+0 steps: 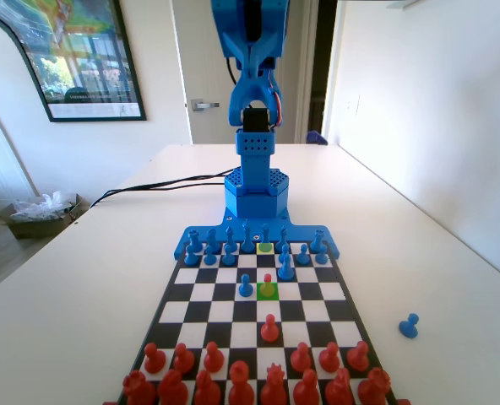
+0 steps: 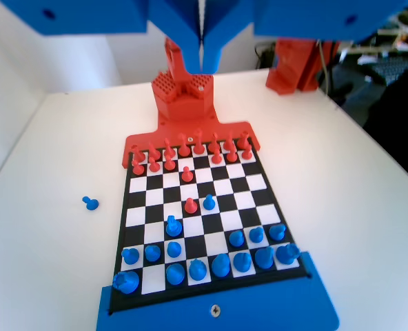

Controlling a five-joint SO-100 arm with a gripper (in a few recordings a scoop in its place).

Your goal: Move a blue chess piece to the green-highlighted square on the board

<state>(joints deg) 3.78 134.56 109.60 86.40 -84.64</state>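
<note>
The board (image 1: pixel 172 297) lies in front of the blue arm (image 1: pixel 252 51), which is raised high above the far end. The blue chess piece (image 1: pixel 265 236) stands in the back row on a paler yellow-green square (image 1: pixel 265 249). In the wrist view the same blue chess piece (image 2: pixel 198 269) is in the near row. The green-highlighted square (image 1: pixel 268 294) is three rows closer to the fixed camera, in the same file, and a red pawn (image 1: pixel 268 283) stands on it. My gripper (image 2: pixel 202 63) hangs high over the board (image 2: pixel 293 270), jaws together, holding nothing.
A blue pawn (image 1: pixel 246 287) stands just left of the green square in the fixed view. A taller blue piece (image 1: pixel 285 266) is one row behind and to the right of it. Another red pawn (image 1: pixel 269 327) stands nearer. One blue pawn (image 1: pixel 409 325) lies off the board on the table.
</note>
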